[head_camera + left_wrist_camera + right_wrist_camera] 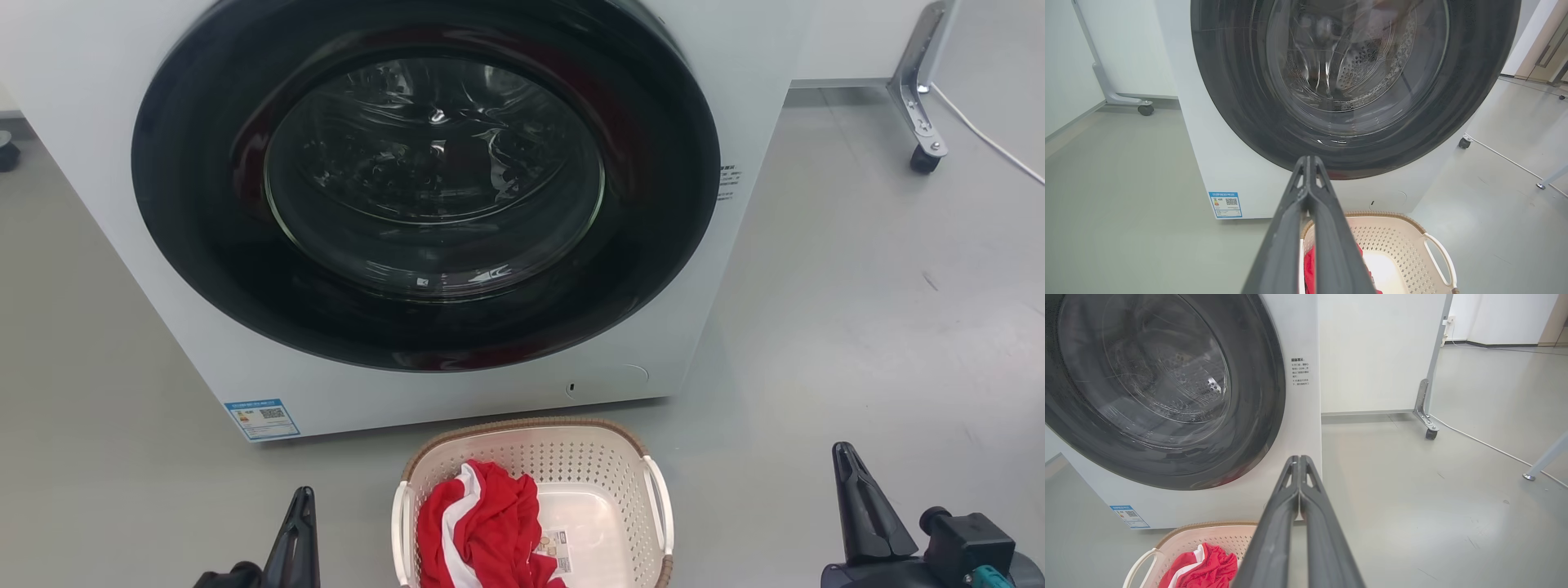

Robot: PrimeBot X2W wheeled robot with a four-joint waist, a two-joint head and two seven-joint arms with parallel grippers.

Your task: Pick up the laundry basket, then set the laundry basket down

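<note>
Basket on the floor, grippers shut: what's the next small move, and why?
Probably open both grippers and move them inward toward the side handles: the laundry basket sits on the floor, while the left gripper and right gripper flank it, shut and clear of it.

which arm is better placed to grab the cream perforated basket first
Left, probably: the left gripper sits nearer the cream-white perforated plastic laundry basket than the right gripper does. Both are shut.

By the washer (433, 180), the laundry basket (571, 465) holds red cloth (482, 531).
</note>
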